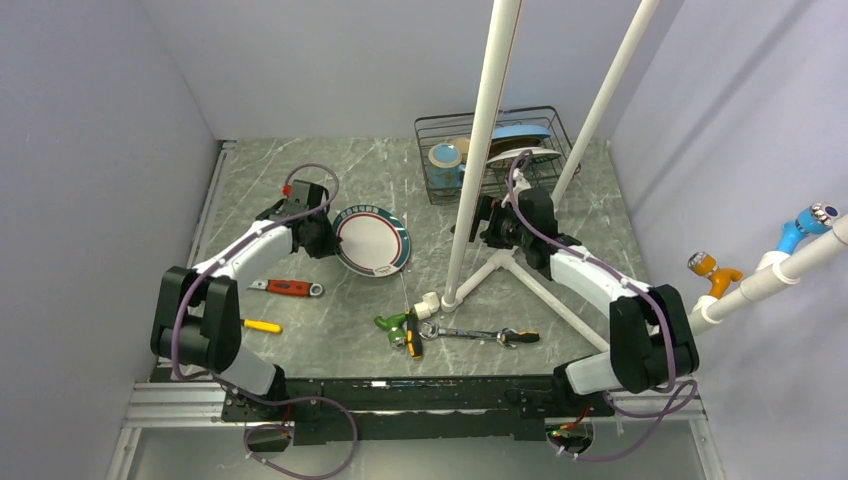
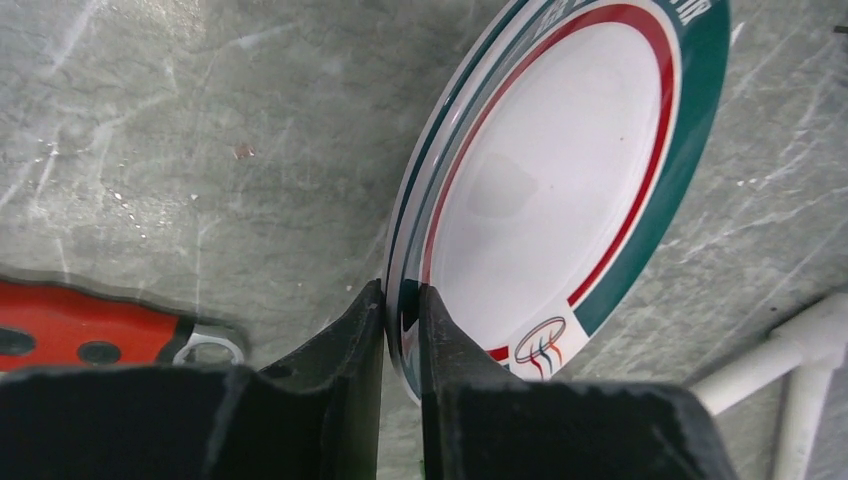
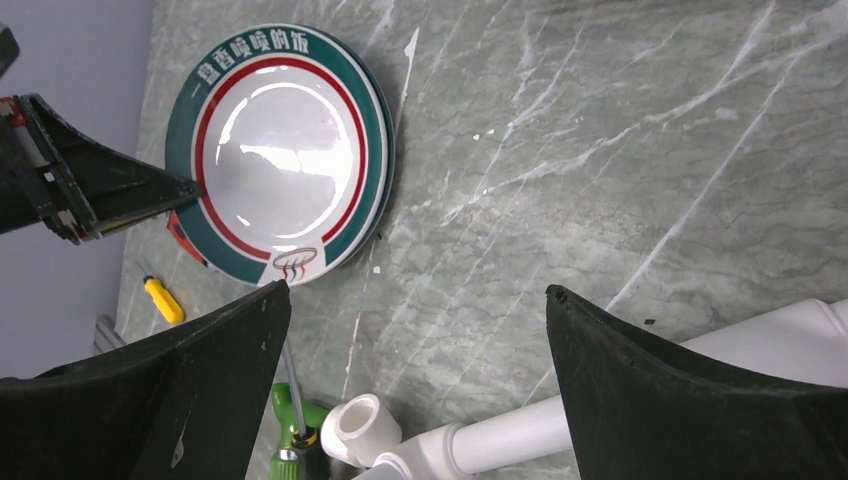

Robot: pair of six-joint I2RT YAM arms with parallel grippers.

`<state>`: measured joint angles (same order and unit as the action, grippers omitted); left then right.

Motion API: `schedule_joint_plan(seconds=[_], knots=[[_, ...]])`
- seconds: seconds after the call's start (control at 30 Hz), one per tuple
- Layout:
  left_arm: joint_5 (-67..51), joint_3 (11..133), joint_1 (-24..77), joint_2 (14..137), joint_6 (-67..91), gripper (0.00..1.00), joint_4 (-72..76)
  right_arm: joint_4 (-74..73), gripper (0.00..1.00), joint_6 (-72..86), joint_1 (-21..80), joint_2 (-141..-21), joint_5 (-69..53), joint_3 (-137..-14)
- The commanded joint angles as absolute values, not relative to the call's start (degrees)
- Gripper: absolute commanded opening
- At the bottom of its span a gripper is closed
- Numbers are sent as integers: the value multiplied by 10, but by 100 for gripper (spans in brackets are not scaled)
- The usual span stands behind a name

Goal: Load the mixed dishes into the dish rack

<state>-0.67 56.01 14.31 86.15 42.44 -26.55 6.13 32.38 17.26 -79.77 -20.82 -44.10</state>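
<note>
– Plate (image 1: 372,241) with the green rim: where is it for you?

– Right at the tip of my left pincer (image 2: 402,300). The fingers are nearly closed and pinch the near rim edge-on, one on each face. I judge the low, edge-on hold is chosen because a flat plate offers nothing else to grab.

– Is it off the tabletop (image 1: 300,190)?

– My left wrist view shows the pinch closely, but not that. The plate looks tilted, and I cannot tell whether its far edge rests down. The right wrist view gives me the whole face of the plate, with the left fingers at its side.

– And the other arm?

– My right pincer (image 3: 417,290) is wide open and holds nothing. The plate lies ahead of it, well apart. Only the overhead view shows the rack (image 1: 422,150), near the right pincer on the side away from the arm bases, with other dishes in it. A white pipe frame (image 1: 480,150) stands just beside that pincer, and I judge it is the thing to steer round.

– Anything near the grip?

– A red wrench (image 2: 80,335) beside the left pincer, apart from the plate.
</note>
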Motion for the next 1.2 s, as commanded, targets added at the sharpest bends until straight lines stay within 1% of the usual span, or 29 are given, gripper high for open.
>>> schedule_joint_plan(seconds=[0.0,0.27,0.43,0.6,0.7,1.0,1.07,1.1,1.13,1.17], knots=[[49,595,155,890,376,0,-333,70,100,312,181,-806,-185,-468],[77,622,164,943,345,0,-345,67,100,308,187,-825,-179,-475],[117,649,181,966,323,3,-371,63,100,302,191,-838,-170,-480],[135,673,189,986,302,0,-390,63,100,300,192,-851,-167,-486],[152,681,196,988,293,0,-399,63,100,296,194,-859,-165,-489],[128,697,199,1010,258,2,-392,59,100,284,200,-881,-161,-506],[112,702,199,1016,250,0,-388,60,100,284,202,-885,-161,-506],[104,704,199,1020,247,3,-387,61,100,285,203,-887,-161,-506],[96,707,198,1023,242,7,-387,62,100,285,205,-888,-161,-505],[88,708,198,1025,237,14,-384,63,100,285,205,-889,-160,-504]])
